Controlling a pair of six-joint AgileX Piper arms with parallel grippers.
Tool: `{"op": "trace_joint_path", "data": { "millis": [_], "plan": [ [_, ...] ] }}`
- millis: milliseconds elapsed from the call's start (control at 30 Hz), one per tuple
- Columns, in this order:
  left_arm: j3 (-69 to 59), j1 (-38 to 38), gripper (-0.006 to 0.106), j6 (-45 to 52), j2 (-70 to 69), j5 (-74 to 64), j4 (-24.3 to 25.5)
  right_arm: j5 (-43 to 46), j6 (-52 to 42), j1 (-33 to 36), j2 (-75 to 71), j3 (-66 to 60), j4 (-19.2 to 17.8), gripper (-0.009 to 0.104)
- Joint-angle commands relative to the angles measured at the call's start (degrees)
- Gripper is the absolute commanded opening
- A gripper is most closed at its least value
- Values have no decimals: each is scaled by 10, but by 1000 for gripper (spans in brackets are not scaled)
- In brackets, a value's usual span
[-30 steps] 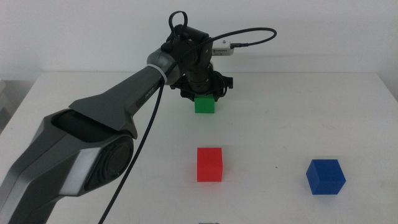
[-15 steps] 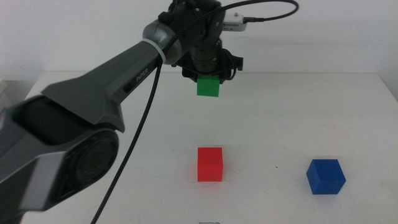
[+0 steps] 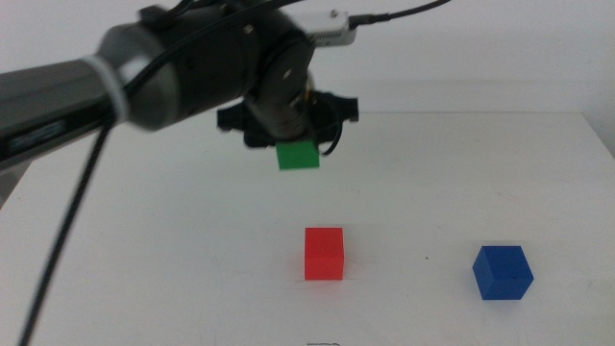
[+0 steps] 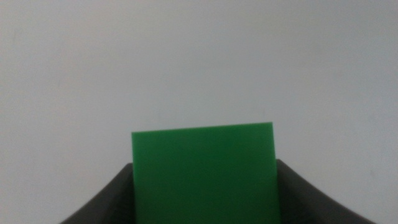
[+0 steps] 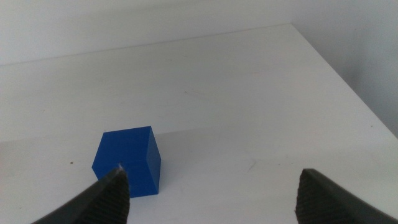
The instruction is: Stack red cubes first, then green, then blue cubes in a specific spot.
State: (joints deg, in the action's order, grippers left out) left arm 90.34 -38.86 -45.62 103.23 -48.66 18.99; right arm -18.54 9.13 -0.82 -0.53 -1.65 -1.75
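Note:
My left gripper is shut on the green cube and holds it in the air, above and behind the red cube. In the left wrist view the green cube fills the space between the two dark jaws. The red cube sits on the white table in the front middle. The blue cube sits on the table at the front right. The right wrist view shows the blue cube beside that gripper's one fingertip; my right gripper is open and empty, out of the middle view.
The white table reaches to a pale wall at the back. The left arm's thick grey link and its black cable cross the upper left of the middle view. The table's right edge shows in the right wrist view.
My left gripper has lifted the green cube off the table at the back and carried it up and toward the front. The red and blue cubes have not moved.

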Motion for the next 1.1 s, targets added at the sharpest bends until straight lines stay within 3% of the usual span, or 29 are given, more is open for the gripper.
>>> {"op": "trace_joint_path", "data": {
  "millis": [0,200,600,1067],
  "plan": [
    [-32,-11,-1,-37,-61,47,13,43,-6,-3,-13,10,-7,71],
    [-77,-44,-1,-69,-82,27,1,43,-6,-3,-13,10,-6,71],
    [-77,-67,-1,-42,-48,9,-61,43,-6,-3,-13,10,-6,71],
    [-79,-67,-1,-39,-2,27,-58,43,-6,-3,-13,10,-6,71]
  ]
}}
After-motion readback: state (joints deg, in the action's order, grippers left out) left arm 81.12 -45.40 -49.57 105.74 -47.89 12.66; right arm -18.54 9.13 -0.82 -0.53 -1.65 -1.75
